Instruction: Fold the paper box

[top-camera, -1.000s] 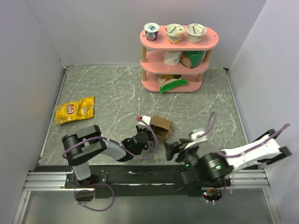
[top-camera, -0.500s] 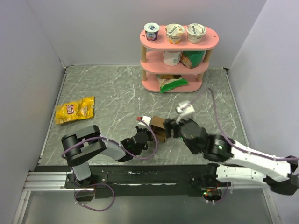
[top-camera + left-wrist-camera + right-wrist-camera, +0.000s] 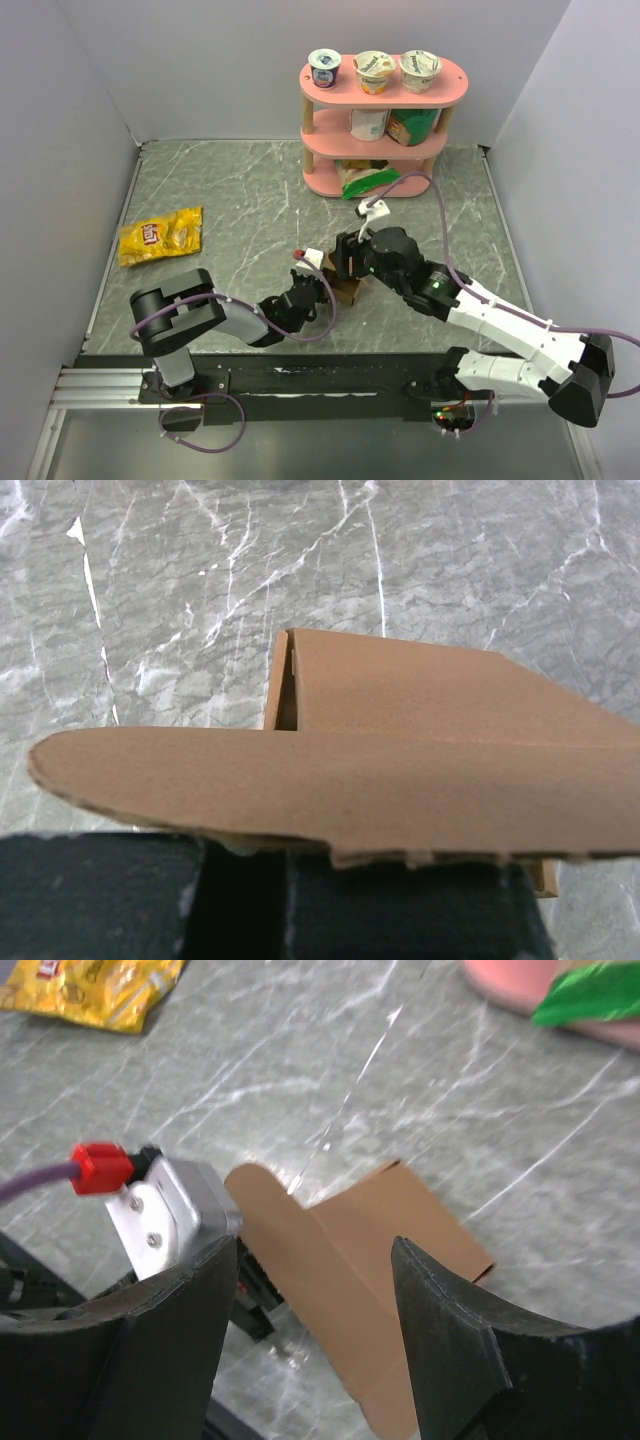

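Left gripper [image 3: 325, 284] pinches a flap of the paper box [image 3: 400, 780]; right gripper [image 3: 312, 1260] — fingers [image 3: 180, 1330] spread — hovers above it.

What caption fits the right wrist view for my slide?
Open right gripper poised over the brown paper box on the marble table.

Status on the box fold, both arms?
Left gripper shut on a flap of the paper box. Right gripper open, hovering over the box. Snack bag far off, nothing in the way.
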